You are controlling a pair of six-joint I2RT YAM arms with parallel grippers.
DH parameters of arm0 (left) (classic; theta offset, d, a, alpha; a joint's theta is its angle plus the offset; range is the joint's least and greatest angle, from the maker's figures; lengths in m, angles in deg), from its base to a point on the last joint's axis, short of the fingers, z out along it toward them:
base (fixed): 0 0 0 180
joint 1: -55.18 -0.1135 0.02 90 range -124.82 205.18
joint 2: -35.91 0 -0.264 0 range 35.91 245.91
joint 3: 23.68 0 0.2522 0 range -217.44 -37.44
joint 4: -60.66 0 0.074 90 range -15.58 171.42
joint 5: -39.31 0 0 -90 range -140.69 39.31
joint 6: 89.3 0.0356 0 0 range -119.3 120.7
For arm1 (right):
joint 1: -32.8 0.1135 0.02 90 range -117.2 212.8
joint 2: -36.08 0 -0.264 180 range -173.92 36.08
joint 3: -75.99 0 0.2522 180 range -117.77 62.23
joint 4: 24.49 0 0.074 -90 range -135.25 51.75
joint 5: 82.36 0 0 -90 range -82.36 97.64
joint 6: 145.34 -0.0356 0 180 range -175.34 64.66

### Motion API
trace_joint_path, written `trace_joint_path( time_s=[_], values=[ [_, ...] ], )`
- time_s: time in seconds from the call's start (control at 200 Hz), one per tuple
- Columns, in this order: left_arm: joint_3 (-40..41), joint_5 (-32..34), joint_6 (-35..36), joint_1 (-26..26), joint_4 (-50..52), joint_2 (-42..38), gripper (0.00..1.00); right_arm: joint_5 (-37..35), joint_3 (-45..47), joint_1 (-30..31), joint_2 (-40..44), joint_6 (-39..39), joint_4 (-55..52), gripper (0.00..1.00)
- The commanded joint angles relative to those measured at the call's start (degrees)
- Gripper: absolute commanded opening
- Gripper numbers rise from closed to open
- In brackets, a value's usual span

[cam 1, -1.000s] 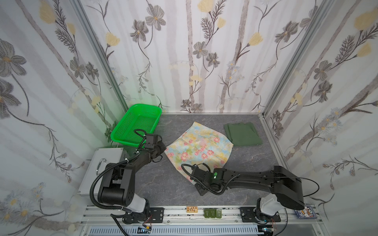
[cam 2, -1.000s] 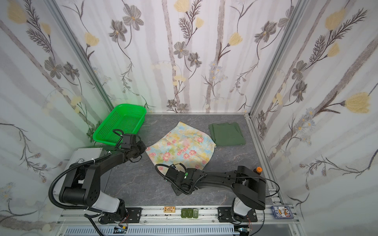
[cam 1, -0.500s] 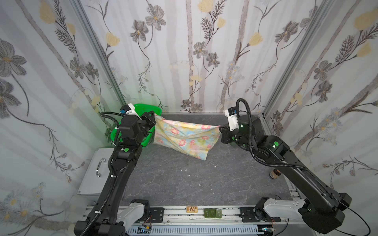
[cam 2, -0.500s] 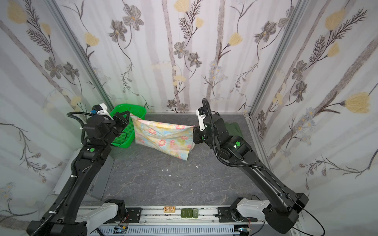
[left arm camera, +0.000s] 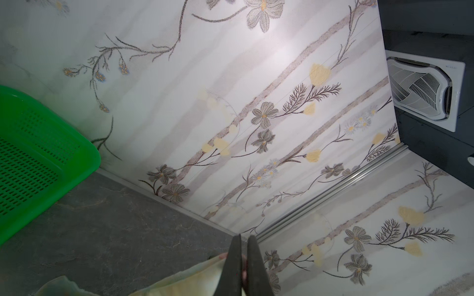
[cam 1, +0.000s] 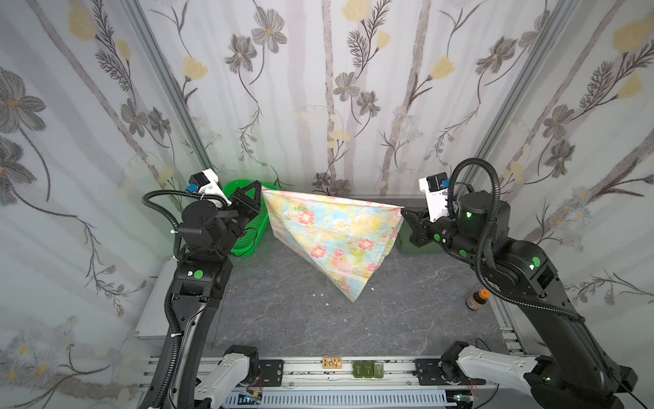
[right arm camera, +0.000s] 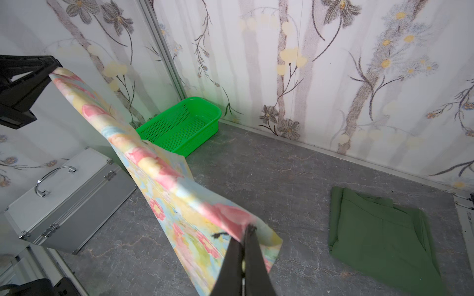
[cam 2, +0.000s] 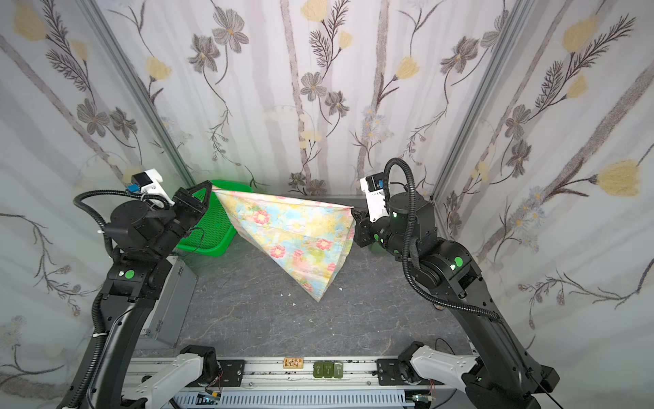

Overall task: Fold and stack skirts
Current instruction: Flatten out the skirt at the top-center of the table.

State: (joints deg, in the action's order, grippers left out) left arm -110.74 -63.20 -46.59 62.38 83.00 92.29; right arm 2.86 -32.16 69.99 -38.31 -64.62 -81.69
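Pastel yellow-blue cloth with pink flowers, the floral skirt, is held in the air above the grey table, stretched between the two arms. One upper corner is pinched in the closed jaws of the left gripper, the other in the closed jaws of the right gripper. In both wrist views the fingers are seen pressed together on the fabric edge. The top edge is drawn almost taut and the rest hangs down to a point. Whether that tip touches the table cannot be told.

The olive-green skirt is laid folded flat on the table near the back right corner, apart from the hanging skirt.

The bright green basket of perforated plastic is set in the back left corner, close to the wall. Its perforated floor is seen bare in the right wrist view, and neither skirt is in it. A silver metal case with a curved handle is placed at the table's left side, nearer the front than the basket. Its lid is shut, so its contents are hidden. A small brown bottle with an orange cap is stood upright at the table's right edge; what it holds cannot be made out.
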Motion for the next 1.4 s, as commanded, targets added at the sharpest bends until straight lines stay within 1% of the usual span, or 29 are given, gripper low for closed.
trace_joint_path(
  time_s=[0.0, 0.14, 0.155, 0.22, 0.26, 0.31, 0.45, 0.56, 0.645, 0.729, 0.754, 0.789, 0.894, 0.944, 1.024, 1.039, 1.049, 1.069, 1.169, 1.224, 1.394],
  values=[
    [-0.44, 1.45, -1.46, -0.13, -1.11, 2.97, 0.0, -3.32, 0.0, -3.33, -3.18, 1.8, -1.27, 0.0],
    [-0.44, 2.22, 0.0, -0.13, -1.62, 10.74, 0.0, -2.66, 0.2, -11.22, -9.25, 2.06, 3.0, 0.0],
    [-2.16, 2.23, 0.22, -0.14, -1.63, 11.6, 0.0, -2.62, -0.22, -12.1, -10.01, 1.77, 3.16, 0.0],
    [-3.91, 2.12, 0.43, -0.1, -1.89, 15.03, 0.0, -2.42, -2.75, -14.59, -12.65, 0.71, 3.13, 0.0],
    [-5.36, 1.68, 0.32, -0.03, -2.14, 16.89, 0.0, -3.94, -4.13, -14.8, -13.38, 0.41, 3.53, 0.0],
    [-7.36, 1.19, 0.24, 0.13, -2.75, 18.6, 0.0, -4.12, -5.24, -14.78, -13.43, 0.18, 4.67, 0.0],
    [-13.21, 0.48, 2.42, 0.71, -3.48, 20.6, 0.0, -4.68, -7.5, -14.65, -10.79, 0.15, 7.25, 0.0],
    [-13.58, -1.77, 3.17, 0.8, -3.91, 20.84, 0.0, -4.08, -7.06, -13.27, -7.93, 1.37, 6.24, 0.0],
    [-8.98, -1.5, 3.32, 0.95, -4.47, 18.97, 0.0, -3.99, -2.47, -10.54, -4.76, 1.09, 5.94, 0.0],
    [-1.38, 0.47, 3.67, 0.91, -5.21, 15.26, 0.0, -4.35, 6.19, -5.99, -0.58, -0.3, 7.91, 0.0],
    [2.52, 1.06, 3.69, 0.93, -5.36, 13.51, 0.0, -4.53, 9.29, -4.59, 0.7, -1.07, 8.72, 0.0],
    [6.53, 2.02, 3.62, 0.88, -5.49, 11.65, 0.0, -4.44, 13.95, -2.75, 2.58, -3.01, 10.16, 0.0],
    [17.91, 3.38, 3.06, 0.9, -5.68, 6.6, 0.0, -0.78, 29.61, 2.68, 8.17, -10.65, 16.22, 0.0],
    [22.49, 4.27, 2.72, 0.88, -5.68, 4.62, 0.0, 0.05, 37.28, 5.38, 10.26, -14.56, 19.41, 0.0],
    [28.79, 4.94, 1.92, 0.93, -5.61, 2.23, 0.0, 1.1, 46.42, 9.21, 12.04, -20.3, 23.26, 0.0],
    [29.8, 5.07, 1.71, 0.93, -5.59, 1.83, 0.0, 0.98, 47.55, 9.45, 12.29, -21.21, 23.65, 0.0],
    [30.5, 5.12, 1.57, 0.9, -5.59, 1.59, 0.0, 0.86, 48.36, 10.94, 12.31, -21.75, 23.9, 0.0],
    [31.71, 5.31, 1.38, 0.88, -5.57, 1.09, 0.0, 0.83, 49.74, 11.97, 12.53, -23.05, 24.33, 0.0],
    [36.4, 6.6, 0.76, 0.8, -5.42, -1.18, 0.0, 2.61, 55.88, 15.77, 12.33, -26.79, 27.85, 0.0],
    [38.33, 6.48, -0.05, 0.8, -5.41, -2.16, 0.0, 2.87, 57.22, 17.58, 11.28, -27.92, 28.67, 0.0],
    [42.38, 5.78, -1.76, 0.8, -4.65, -4.44, 0.0, 5.7, 59.06, 20.5, 6.65, -29.22, 31.65, 0.0]
  ],
)
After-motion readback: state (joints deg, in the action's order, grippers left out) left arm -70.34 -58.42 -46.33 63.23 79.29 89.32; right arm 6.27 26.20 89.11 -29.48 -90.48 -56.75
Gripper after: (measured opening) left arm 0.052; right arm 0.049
